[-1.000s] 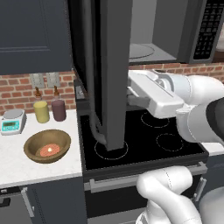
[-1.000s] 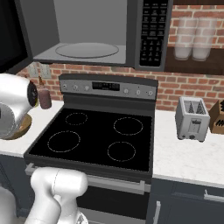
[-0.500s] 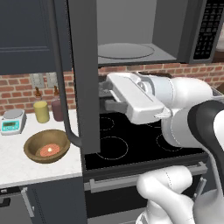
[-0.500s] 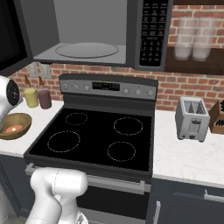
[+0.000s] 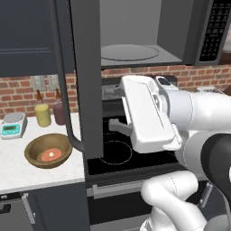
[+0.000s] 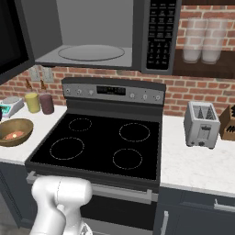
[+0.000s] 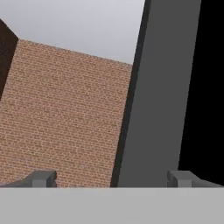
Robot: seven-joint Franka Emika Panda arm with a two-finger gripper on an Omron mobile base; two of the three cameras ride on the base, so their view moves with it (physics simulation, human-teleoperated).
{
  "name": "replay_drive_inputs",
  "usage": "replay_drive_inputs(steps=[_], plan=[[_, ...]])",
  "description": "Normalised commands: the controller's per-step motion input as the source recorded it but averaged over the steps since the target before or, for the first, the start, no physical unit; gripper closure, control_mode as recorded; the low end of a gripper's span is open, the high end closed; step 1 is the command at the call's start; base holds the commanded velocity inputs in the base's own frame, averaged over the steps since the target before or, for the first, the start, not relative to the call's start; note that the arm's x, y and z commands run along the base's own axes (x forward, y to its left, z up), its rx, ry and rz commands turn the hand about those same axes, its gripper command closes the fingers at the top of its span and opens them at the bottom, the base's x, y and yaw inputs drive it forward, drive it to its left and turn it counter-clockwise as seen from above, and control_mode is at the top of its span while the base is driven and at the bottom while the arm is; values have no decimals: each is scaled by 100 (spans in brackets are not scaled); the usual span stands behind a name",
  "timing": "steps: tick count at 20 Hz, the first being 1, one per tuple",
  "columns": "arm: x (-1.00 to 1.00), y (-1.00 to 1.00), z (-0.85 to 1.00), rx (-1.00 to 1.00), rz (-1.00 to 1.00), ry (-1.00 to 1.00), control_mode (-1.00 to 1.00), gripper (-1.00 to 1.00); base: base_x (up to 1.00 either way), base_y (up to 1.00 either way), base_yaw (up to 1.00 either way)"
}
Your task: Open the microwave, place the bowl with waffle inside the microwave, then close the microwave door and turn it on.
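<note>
Swinging wide open in the left base view, the broad dark-grey microwave door [image 5: 85, 76] with its long curved bar handle [image 5: 63, 90] stands out over the counter edge, right beside the round brown wooden bowl [image 5: 48, 150] that holds the small reddish-orange waffle [image 5: 51, 154]. The white arm's hand sits near the door, over the black glass stovetop [image 5: 117, 151]. A reach toward the bowl from there could clip the door's lower edge or the handle and knock it partly closed.

From the right base view, the large black microwave [image 6: 98, 34] shows its grey cavity and glass turntable [image 6: 91, 52] exposed, well above the bowl [image 6: 13, 131] on the white counter [image 6: 11, 153]. A yellow canister [image 6: 32, 102] and a maroon canister [image 6: 47, 103] stand just behind it and could be tipped by a careless sweep.

Through the hand view, the gripper [image 7: 111, 178] has its two fingertips spread wide with nothing between them, facing the door's grey frame [image 7: 159, 96] and a red brick wall [image 7: 65, 113]. The bowl is shallow, so I'd expect a tilted lift to slide the waffle out.
</note>
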Motion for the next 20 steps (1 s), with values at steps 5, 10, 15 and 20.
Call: replay_drive_inputs(steps=[5,10,15,20], plan=[[-36,-12,0,0,-22,-14,-100,-100,0,0,0],[11,-61,0,4,-30,10,-100,-100,0,0,0],[23,-83,3,11,-34,32,-100,-100,0,0,0],[1,-73,6,15,-28,26,-100,-100,0,0,0]])
